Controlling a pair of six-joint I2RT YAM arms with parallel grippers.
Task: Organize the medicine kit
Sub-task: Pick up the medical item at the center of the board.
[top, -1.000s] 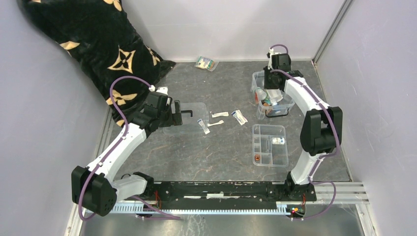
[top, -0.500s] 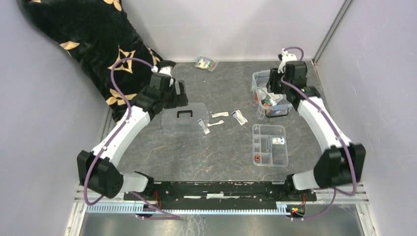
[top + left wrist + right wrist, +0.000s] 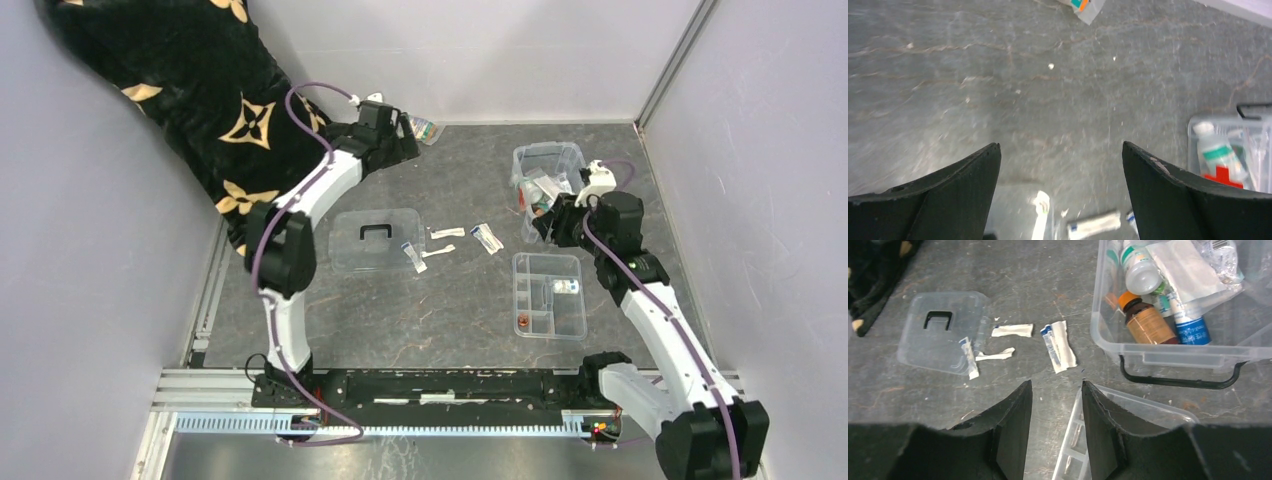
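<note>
The medicine kit box (image 3: 548, 165) stands open at the back right with bottles and packets inside; in the right wrist view (image 3: 1168, 354) its black clip hangs at the front. Its flat lid (image 3: 378, 240) with a black handle lies left of centre, also in the right wrist view (image 3: 943, 340). Several white sachets (image 3: 447, 232) lie between them. My left gripper (image 3: 400, 142) is open and empty at the far back, over bare table (image 3: 1060, 146). My right gripper (image 3: 546, 224) is open and empty just in front of the box (image 3: 1056, 383).
A shallow clear divided tray (image 3: 548, 295) lies near right, under my right gripper's right finger (image 3: 1128, 415). A small colourful packet (image 3: 418, 128) lies by the back wall. A black patterned cloth (image 3: 200, 90) fills the back left corner. Walls close in on both sides.
My left arm has swung from the lid to the far back, near the packet. My right arm has drawn back from over the box toward its front edge.
</note>
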